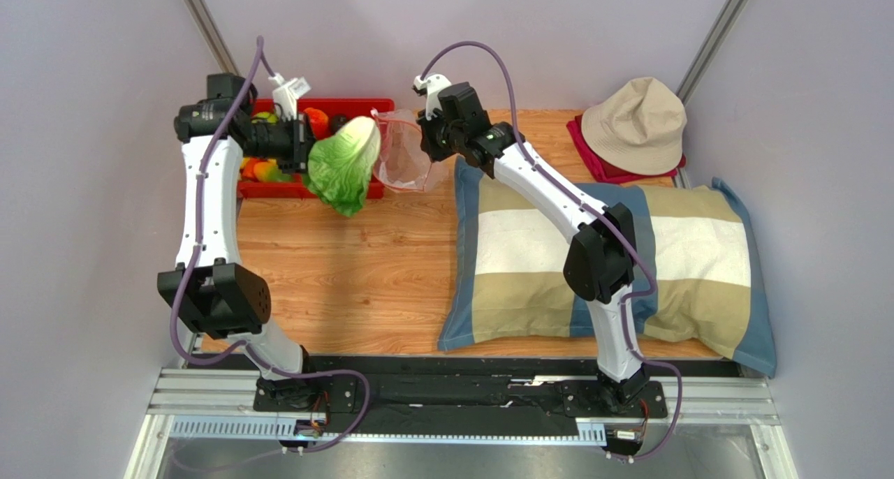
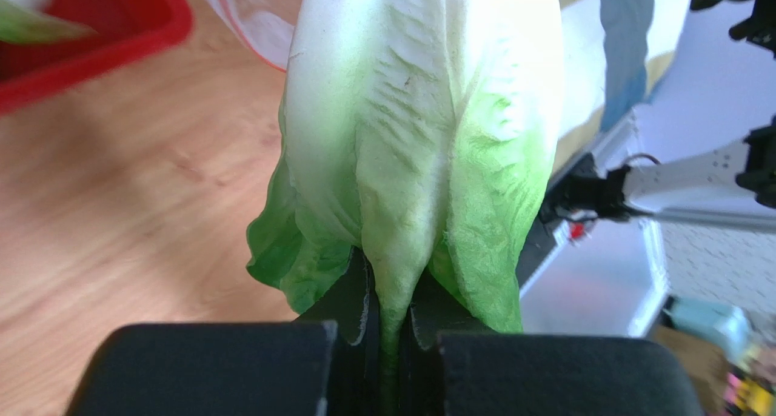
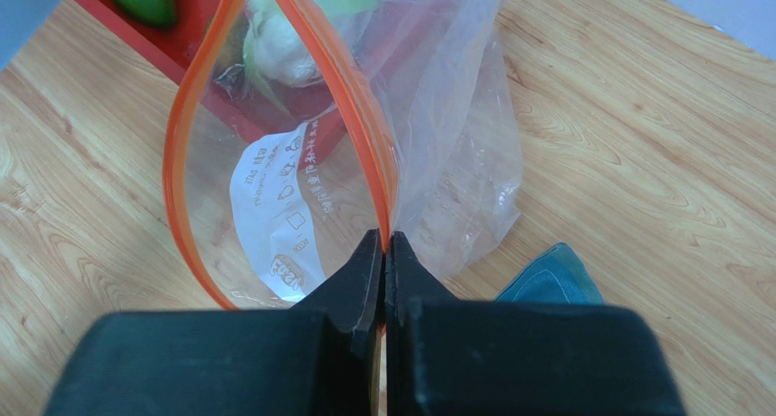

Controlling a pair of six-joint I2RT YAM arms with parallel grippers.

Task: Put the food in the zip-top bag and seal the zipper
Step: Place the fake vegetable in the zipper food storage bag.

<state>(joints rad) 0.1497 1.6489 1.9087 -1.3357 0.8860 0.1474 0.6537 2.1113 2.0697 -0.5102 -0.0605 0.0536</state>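
Note:
My left gripper (image 1: 312,144) is shut on the leaf tips of a leafy green and white lettuce (image 1: 344,168), held in the air just left of the bag; in the left wrist view the lettuce (image 2: 423,134) fills the middle above the gripper (image 2: 390,293). My right gripper (image 1: 428,133) is shut on the orange-red zipper (image 3: 364,152) of the clear zip-top bag (image 1: 404,156) and holds its mouth open. The bag (image 3: 455,152) has a white label (image 3: 273,207). More food (image 1: 262,167) lies in the red tray (image 1: 331,109).
A checked pillow (image 1: 609,264) lies on the right of the wooden table (image 1: 346,270), its blue corner in the right wrist view (image 3: 551,280). A beige hat (image 1: 635,123) on a red cloth sits at the back right. Grey walls enclose the table.

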